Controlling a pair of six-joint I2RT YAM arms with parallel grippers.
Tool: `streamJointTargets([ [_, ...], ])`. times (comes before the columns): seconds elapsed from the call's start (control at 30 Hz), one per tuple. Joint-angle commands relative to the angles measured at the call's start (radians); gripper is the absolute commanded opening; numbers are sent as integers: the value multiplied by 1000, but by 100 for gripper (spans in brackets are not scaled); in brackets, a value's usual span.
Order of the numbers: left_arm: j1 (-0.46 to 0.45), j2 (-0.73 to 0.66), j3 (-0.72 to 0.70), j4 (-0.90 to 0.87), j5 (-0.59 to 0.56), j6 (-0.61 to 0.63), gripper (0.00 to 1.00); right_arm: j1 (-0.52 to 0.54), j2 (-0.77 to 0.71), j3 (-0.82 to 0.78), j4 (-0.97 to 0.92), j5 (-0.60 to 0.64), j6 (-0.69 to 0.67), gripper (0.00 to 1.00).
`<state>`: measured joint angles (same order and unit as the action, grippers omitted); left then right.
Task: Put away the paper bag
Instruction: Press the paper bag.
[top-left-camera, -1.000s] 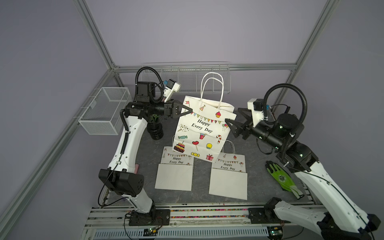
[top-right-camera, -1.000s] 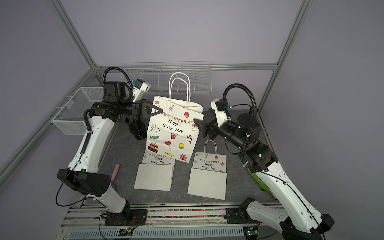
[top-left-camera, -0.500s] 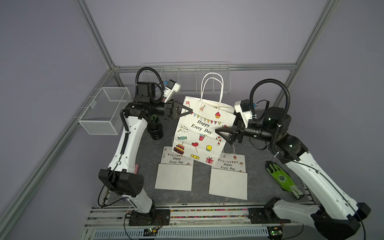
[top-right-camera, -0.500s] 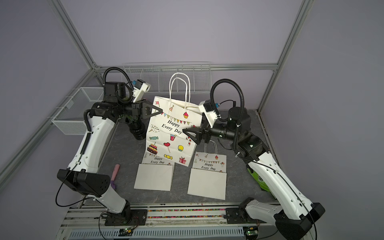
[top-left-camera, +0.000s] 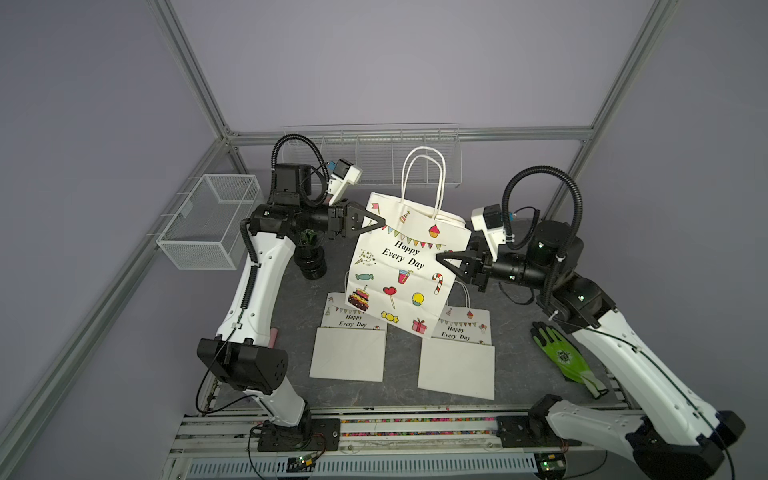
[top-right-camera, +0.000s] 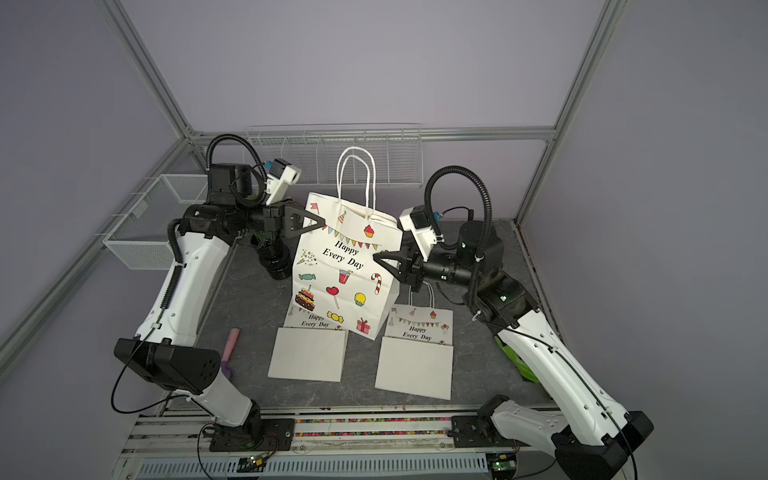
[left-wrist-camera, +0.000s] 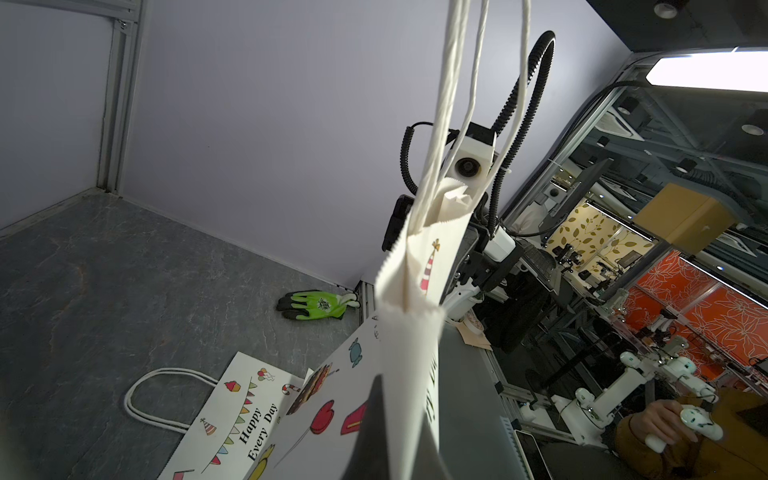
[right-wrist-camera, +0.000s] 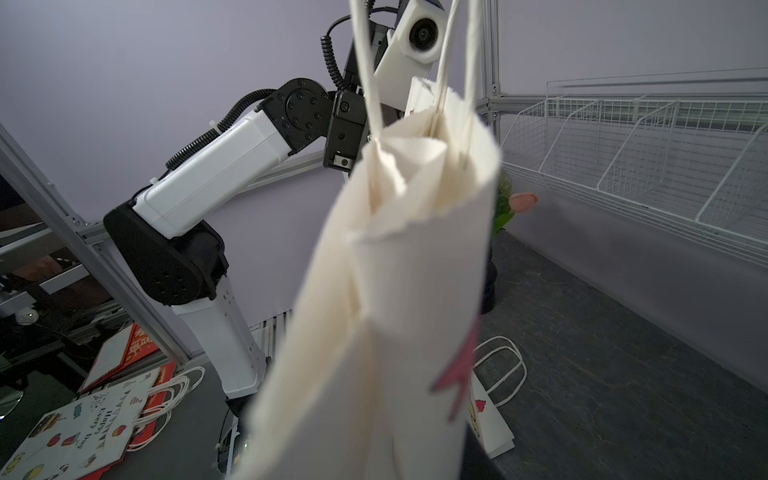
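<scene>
1. Currently, the left gripper (top-left-camera: 376, 222) is clamping shut on the paper bag (top-left-camera: 399, 266) at its upper corner, holding it upright over two folded bags (top-left-camera: 349, 340).
2. The right gripper (top-left-camera: 442, 259) is meeting the bag's opposite edge; whether its jaws are gripping it, I cannot tell.
3. Judging by this, stowing is barely starting: the bag is hanging well apart from the wire rack (top-left-camera: 374, 158).

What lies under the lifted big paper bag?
A folded paper bag and a second folded bag lie flat on the table. The big paper bag hides part of their printed tops; the table right behind it cannot be seen.
</scene>
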<state>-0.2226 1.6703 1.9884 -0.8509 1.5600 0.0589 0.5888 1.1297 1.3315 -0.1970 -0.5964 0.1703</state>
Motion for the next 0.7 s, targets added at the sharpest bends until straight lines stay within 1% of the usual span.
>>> streamJointTargets([
  [0.0,6,-9,-11,-8,54,42,5,-1,-25,-11,37,40,21,21],
  [0.17,6,-13,-17,-8,54,42,8,0,-27,-17,65,76,60,9],
  [0.2,6,-15,-22,-8,54,43,11,0,-27,-17,66,88,69,7],
  [0.23,7,-19,-25,-8,53,44,17,-1,-28,-19,67,100,72,7],
  [0.27,6,-22,-29,-8,54,45,25,-1,-30,-18,64,109,75,7],
  [0.3,6,-26,-31,-8,54,45,36,-1,-31,-18,59,123,75,7],
  [0.33,6,-29,-34,-8,54,45,49,-1,-34,-19,52,135,73,7],
  [0.37,6,-34,-37,-8,52,45,60,-4,-36,-17,42,143,71,7],
  [0.4,7,-40,-36,-8,51,42,74,-11,-37,-12,28,143,65,7],
  [0.43,6,-46,-38,-8,44,38,91,-21,-42,-5,13,137,63,7],
  [0.47,7,-54,-41,-8,33,32,99,-35,-45,-2,2,126,66,7],
  [0.57,7,-103,-67,-8,-61,9,98,-121,-46,12,-18,29,99,7],
  [0.67,6,-180,-127,8,-201,-31,98,-235,-22,38,-8,-145,155,7],
])
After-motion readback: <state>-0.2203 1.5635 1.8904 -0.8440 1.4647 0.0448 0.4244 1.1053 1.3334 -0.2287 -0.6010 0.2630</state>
